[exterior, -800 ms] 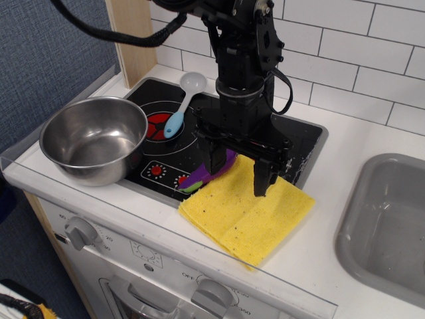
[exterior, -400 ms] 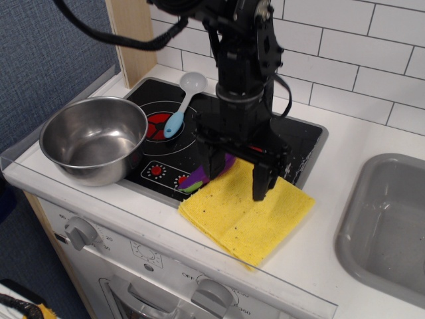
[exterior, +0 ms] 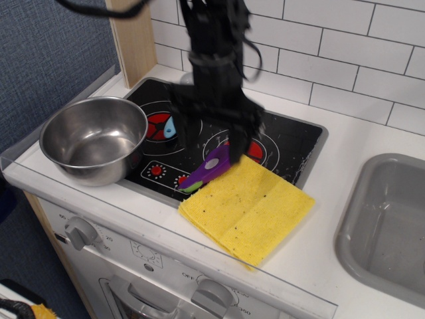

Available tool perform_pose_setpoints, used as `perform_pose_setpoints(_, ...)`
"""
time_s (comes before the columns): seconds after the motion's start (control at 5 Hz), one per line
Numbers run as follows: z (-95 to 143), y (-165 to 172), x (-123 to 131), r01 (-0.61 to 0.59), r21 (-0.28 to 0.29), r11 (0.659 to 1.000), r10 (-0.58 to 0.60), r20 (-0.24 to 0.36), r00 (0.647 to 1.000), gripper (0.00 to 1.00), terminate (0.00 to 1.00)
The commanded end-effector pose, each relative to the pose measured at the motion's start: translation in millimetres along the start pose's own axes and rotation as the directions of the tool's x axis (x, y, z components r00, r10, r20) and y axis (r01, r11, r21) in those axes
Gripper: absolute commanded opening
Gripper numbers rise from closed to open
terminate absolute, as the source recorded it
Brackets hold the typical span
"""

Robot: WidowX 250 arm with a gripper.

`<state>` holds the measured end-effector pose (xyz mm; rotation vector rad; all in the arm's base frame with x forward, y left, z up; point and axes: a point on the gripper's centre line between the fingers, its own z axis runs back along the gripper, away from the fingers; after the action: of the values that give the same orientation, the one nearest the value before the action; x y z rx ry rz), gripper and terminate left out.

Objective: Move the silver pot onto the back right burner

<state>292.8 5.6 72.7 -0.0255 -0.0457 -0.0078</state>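
The silver pot (exterior: 93,139) stands upright and empty at the stove's front left corner, partly over the black glass cooktop (exterior: 295,143). The back right burner (exterior: 260,149), a red disc with white scratches, shows just right of the arm, partly hidden by it. My gripper (exterior: 212,141) is motion-blurred and hangs open and empty over the middle of the cooktop, between the two red burners. It is to the right of the pot and apart from it.
A purple and green toy (exterior: 206,171) lies at the cooktop's front edge beside a yellow cloth (exterior: 249,206). A blue-handled spoon (exterior: 170,127) lies on the left burner (exterior: 157,125), mostly hidden by the arm. A grey sink (exterior: 392,219) is at right. A wooden post (exterior: 133,40) stands behind the pot.
The arm has swung left, from above the yellow cloth to the middle of the cooktop, uncovering the right burner. The pot has not moved.
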Motion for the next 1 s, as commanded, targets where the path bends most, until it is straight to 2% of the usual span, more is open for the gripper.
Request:
perform_pose_setpoints(0.0, 42.1, 55.7, -0.7, -0.063, 0.056, 0.996, 0.057, 0.111, 0.992, 1.0, 0.0)
perform_pose_setpoints(0.2, 32.6, 79.8, -8.0, -0.125, 0.09, 0.988, 0.118, 0.077, 0.99, 1.0, 0.0)
perform_pose_setpoints(0.8, -25.4, 80.1, -18.8, -0.152, 0.141, 0.978, 0.162, -0.067, 0.984, 1.0, 0.0)
